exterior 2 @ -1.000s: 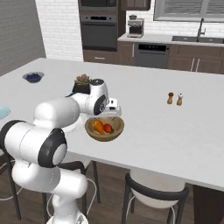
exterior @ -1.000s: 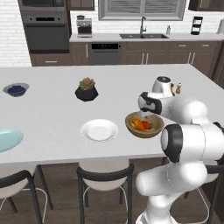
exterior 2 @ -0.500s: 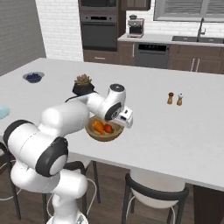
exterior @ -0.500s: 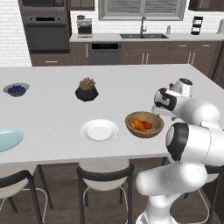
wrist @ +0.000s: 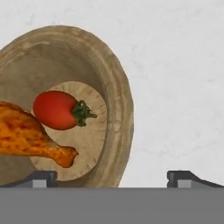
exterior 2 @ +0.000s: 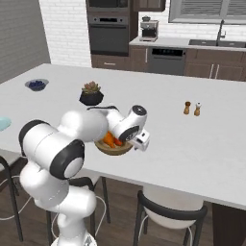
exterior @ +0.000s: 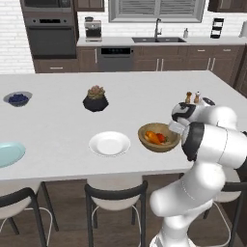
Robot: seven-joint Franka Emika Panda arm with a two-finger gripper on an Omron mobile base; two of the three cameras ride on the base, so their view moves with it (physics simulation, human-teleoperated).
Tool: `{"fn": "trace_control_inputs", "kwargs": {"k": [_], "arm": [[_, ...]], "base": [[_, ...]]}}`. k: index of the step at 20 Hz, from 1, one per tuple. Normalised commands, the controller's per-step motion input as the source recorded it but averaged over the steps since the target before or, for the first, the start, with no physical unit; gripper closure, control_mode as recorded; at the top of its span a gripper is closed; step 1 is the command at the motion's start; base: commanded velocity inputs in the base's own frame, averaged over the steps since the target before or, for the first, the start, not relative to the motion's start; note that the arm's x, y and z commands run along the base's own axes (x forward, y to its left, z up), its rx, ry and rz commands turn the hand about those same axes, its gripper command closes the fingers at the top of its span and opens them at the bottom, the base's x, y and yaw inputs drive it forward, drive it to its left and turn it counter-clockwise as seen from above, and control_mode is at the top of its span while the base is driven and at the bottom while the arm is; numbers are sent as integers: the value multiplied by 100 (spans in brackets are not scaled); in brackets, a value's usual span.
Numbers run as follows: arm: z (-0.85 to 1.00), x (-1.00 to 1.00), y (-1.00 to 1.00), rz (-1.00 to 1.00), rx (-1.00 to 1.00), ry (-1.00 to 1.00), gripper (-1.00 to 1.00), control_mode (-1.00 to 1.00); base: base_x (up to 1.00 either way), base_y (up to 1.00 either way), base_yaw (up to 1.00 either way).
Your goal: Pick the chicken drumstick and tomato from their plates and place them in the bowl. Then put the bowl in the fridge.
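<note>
1. Hand view: the tomato and the chicken drumstick are seen lying together inside the wooden bowl, the tomato just beside the drumstick's narrow bone end.
2. The bowl rests on the white counter, near its front edge. The white plate lies bare just beside the bowl, the pale blue plate well apart from it beyond the white plate, and the black plant pot farther back from the bowl.
3. The gripper is held over the bowl's rim with its jaws spread wide and nothing between them; one fingertip is seen against the bowl's wall, the other over bare counter.
4. The loading step is judged complete, since both foods are in the bowl and both plates are bare. The step in hand is judged to be the grasp of the bowl.
5. For the next move, the rim would have to be straddled by the open jaws and pinched, and the bowl lifted level so that the tomato is not rolled out. The fridge is not placed by these pictures.
</note>
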Motion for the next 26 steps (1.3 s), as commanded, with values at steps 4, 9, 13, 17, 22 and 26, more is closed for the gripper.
{"fn": "trace_control_inputs", "kwargs": {"k": [4,9,13,17,22,26], "arm": [[-46,32,7,-3,6,1,-100,-100],[-36,22,8,-6,1,3,100,-100],[-6,4,9,-4,0,0,100,-100],[0,0,20,-1,0,0,100,-100],[20,-27,5,-10,0,-6,100,-100],[67,-61,-1,-16,4,-12,100,-100]], "base": [[0,0,0],[0,0,0],[0,0,0],[0,0,0],[0,0,0],[0,0,0]]}}
